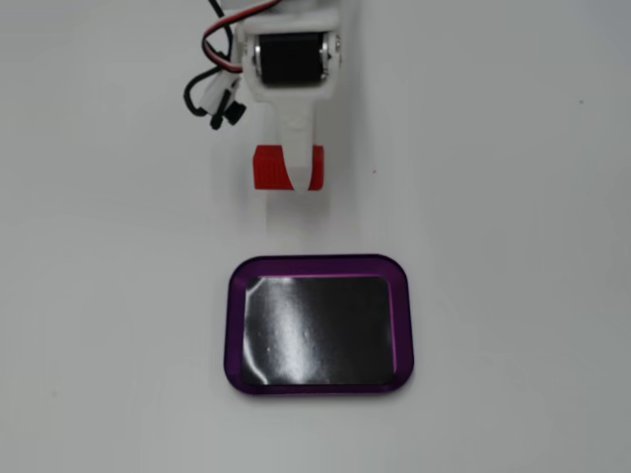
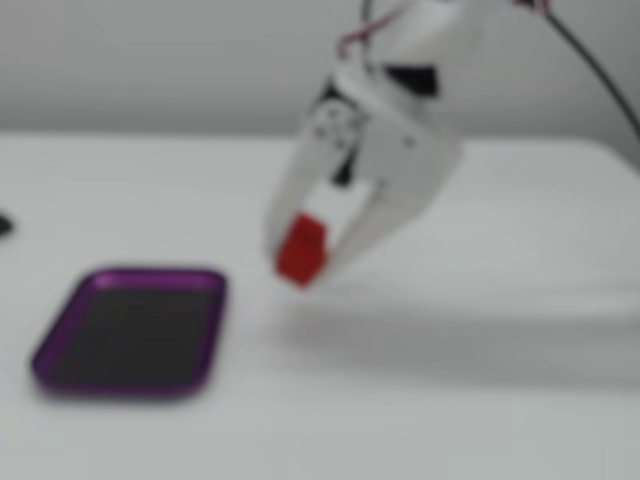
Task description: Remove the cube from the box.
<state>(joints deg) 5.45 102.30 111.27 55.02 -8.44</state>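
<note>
Nearest, toward the near edge of the white counter (image 1: 513, 246) in a fixed view looking down: the box (image 1: 320, 266), one shallow rectangular tray with rounded corners, glossy purple rim, shiny black bottom catching a pale reflection; lying flat, long side parallel to the near edge, nothing inside it. In a fixed view from the side the same box (image 2: 130, 275) sits toward the left near corner of the counter (image 2: 500, 400), blurred, its bottom dark and bare

Next, farther back, clear of the box's far rim: the cube (image 1: 266, 168), one small bright red block, outside the box and apart from it. Seen from above, a white finger (image 1: 296, 153) crosses its middle, red showing on both sides. From the side, the cube (image 2: 300, 248) appears between the two white fingers, above the counter surface with a soft shadow beneath; whether it touches the counter cannot be told through the blur

Then the gripper (image 1: 294, 182), white plastic, closed onto the cube, fingers narrow around it; from the side the gripper (image 2: 305, 268) points down and to the left

Farthest, near the far edge: black motor body (image 1: 289, 59) in a white housing, with red and black wires (image 1: 212, 94) looping to its left
</note>
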